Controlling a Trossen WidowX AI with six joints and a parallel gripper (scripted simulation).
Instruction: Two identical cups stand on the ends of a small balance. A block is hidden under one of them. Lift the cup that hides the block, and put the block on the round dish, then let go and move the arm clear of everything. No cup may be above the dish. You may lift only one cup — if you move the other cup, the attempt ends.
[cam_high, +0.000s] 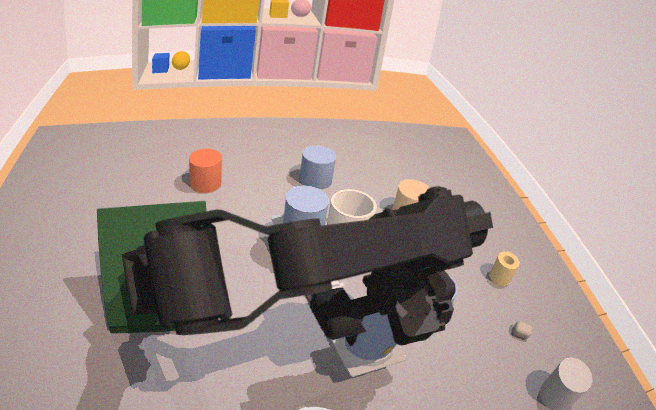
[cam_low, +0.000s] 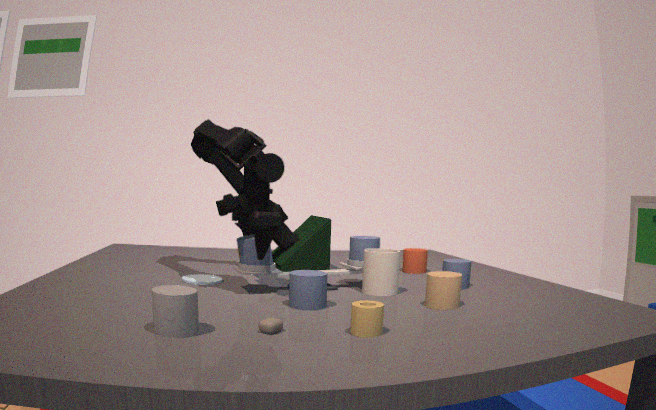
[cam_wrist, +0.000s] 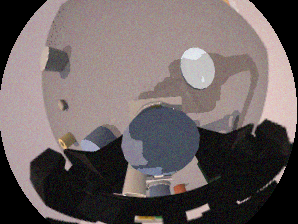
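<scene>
My gripper (cam_high: 372, 331) (cam_low: 261, 250) (cam_wrist: 157, 129) is shut on the near blue cup (cam_high: 371, 339) (cam_low: 246, 251) (cam_wrist: 165, 142), one finger on each side. The cup is upright at the near pan (cam_high: 361, 367) of the balance; whether a gap lies under it is unclear. A small yellow patch shows low on its right side in the top view. The beam (cam_low: 327, 271) looks nearly level. The other blue cup (cam_high: 306, 202) (cam_low: 364, 248) stands on the far pan. The round dish (cam_low: 202, 280) (cam_wrist: 198, 70) lies beside the near end. I see no block for certain.
A tall white cup (cam_high: 353, 205) (cam_low: 381, 272) stands close to the far cup. A dark green wedge (cam_high: 122, 225) (cam_low: 312, 250) stands left of the balance. Blue (cam_low: 308, 290), tan (cam_low: 443, 291), yellow (cam_low: 367, 320), grey (cam_low: 175, 311) and orange (cam_high: 205, 171) cylinders stand around.
</scene>
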